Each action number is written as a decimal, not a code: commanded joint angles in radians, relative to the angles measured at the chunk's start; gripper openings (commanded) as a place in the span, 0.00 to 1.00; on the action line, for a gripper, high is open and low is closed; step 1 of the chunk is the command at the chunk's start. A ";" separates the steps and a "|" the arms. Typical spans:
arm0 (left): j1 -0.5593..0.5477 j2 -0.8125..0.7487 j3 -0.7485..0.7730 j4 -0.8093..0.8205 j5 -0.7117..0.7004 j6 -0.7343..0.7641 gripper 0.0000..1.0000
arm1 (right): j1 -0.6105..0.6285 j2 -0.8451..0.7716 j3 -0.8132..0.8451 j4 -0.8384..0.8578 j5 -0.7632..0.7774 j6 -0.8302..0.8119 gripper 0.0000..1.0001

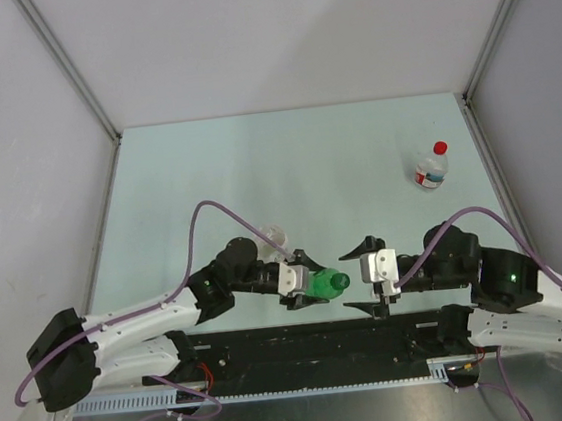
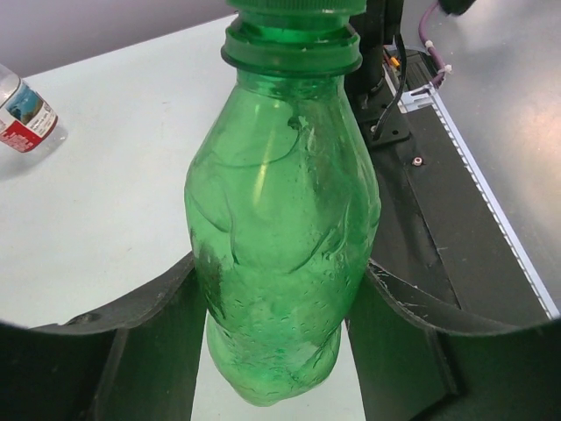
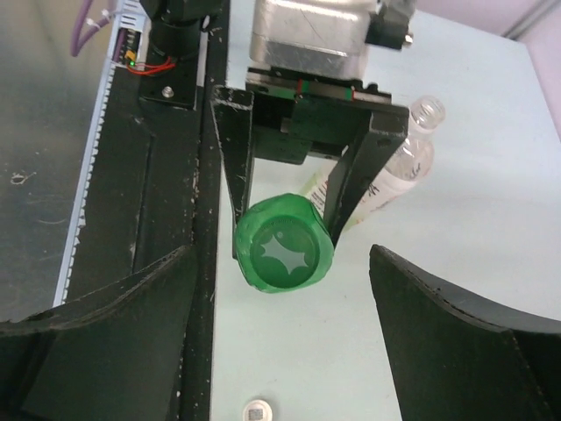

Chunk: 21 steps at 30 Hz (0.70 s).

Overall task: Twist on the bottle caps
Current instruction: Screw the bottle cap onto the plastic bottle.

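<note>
- Pale table [image 1: 256,163], grey walls on three sides.
- Left gripper [image 1: 306,280] is clamped on the green bottle [image 1: 321,285] at the near edge. The green cap [image 3: 283,246] sits on its neck.
- Right gripper [image 1: 357,279] faces the cap with jaws apart, not touching it.
- Step in hand, as judged: tightening the green cap. Next move: close squarely on it and twist.
- Red cap [image 1: 440,147] is on the small bottle [image 1: 426,173] near the right edge.
- White cap [image 3: 256,410] lies loose, and the clear bottle [image 3: 412,145] stands open.
- Nothing blocks the approach.
</note>
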 commanded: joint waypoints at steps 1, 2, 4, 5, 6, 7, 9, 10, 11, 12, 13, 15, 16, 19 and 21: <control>0.006 0.014 0.045 0.016 0.042 -0.003 0.00 | 0.005 0.008 0.009 0.075 -0.086 -0.019 0.84; 0.006 0.020 0.051 0.017 0.045 -0.008 0.00 | 0.004 0.017 0.009 0.079 -0.093 -0.019 0.84; 0.006 0.033 0.061 0.018 0.049 -0.014 0.00 | 0.005 0.033 0.009 0.082 -0.096 -0.021 0.83; 0.006 0.039 0.065 0.018 0.049 -0.017 0.00 | 0.005 0.040 0.009 0.082 -0.094 -0.023 0.83; 0.006 0.042 0.067 0.018 0.050 -0.020 0.00 | 0.004 0.045 0.009 0.079 -0.091 -0.023 0.82; 0.006 0.044 0.067 0.018 0.052 -0.021 0.00 | 0.004 0.048 0.009 0.076 -0.088 -0.023 0.82; 0.006 0.042 0.067 0.019 0.053 -0.022 0.00 | 0.005 0.048 0.009 0.066 -0.078 -0.020 0.80; 0.006 0.041 0.066 0.018 0.054 -0.022 0.00 | 0.005 0.046 0.009 0.060 -0.074 -0.018 0.78; 0.006 0.038 0.066 0.018 0.057 -0.022 0.00 | 0.004 0.040 0.009 0.053 -0.068 -0.015 0.77; 0.005 0.036 0.066 0.019 0.059 -0.021 0.00 | 0.005 0.034 0.009 0.049 -0.061 -0.013 0.76; 0.006 0.035 0.065 0.019 0.065 -0.020 0.00 | 0.005 0.027 0.009 0.045 -0.057 -0.011 0.75; 0.006 0.036 0.064 0.019 0.070 -0.018 0.00 | 0.004 0.011 0.008 0.039 -0.054 -0.005 0.72; 0.006 0.037 0.065 0.020 0.071 -0.018 0.00 | 0.005 0.004 0.009 0.038 -0.053 -0.003 0.69; 0.006 0.042 0.065 0.021 0.073 -0.018 0.00 | 0.005 -0.012 0.009 0.026 -0.041 0.010 0.64; 0.006 0.043 0.066 0.023 0.074 -0.018 0.00 | 0.005 -0.016 0.009 0.017 -0.032 0.014 0.62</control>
